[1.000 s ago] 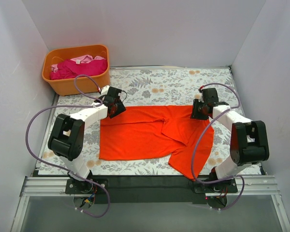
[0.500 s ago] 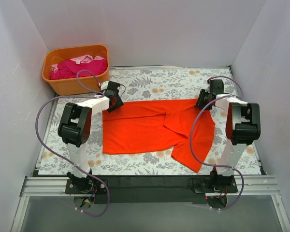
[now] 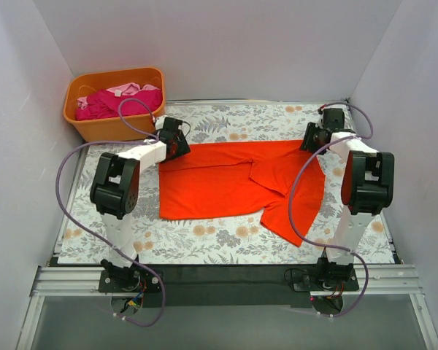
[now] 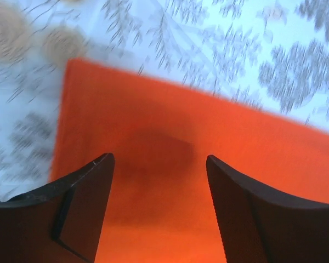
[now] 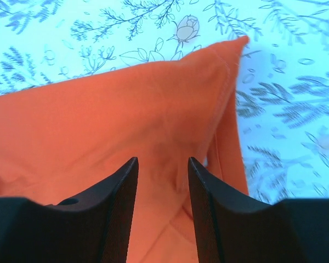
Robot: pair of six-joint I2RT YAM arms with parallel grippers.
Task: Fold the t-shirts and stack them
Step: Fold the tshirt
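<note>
The orange-red t-shirt [image 3: 237, 182] is soft, matte knit lying on the table [image 3: 226, 244], to the right of the orange plastic tub [image 3: 95, 130] and nearer the arm bases than it. Most of the shirt is a smooth flat rectangle. The end farthest from the tub is rumpled, with a fold line and a pointed flap hanging toward the near edge. The table wears a pale cloth printed with grey leaves and tan flowers.

The tub is rigid and glossy with rounded corners. It holds a crumpled magenta pink tee [image 3: 120, 102] and a pale pink tee [image 3: 124, 89] of which only a strip shows above the magenta.

The left fingers [image 3: 177, 143], dark and wedge-shaped with ribbed inner faces, sit over the shirt corner closest to the tub. They are spread wide, with bare fabric and their own shadow between them. That wrist view is blurred, so the weave cannot be made out.

The right fingers [image 3: 312, 137] are over the shirt's back right corner, the one away from the arm bases. They stand apart with a narrower gap, nothing pinched between them. A stitched hem and a doubled layer show there. The bases of both pairs are cut off by the frame.
</note>
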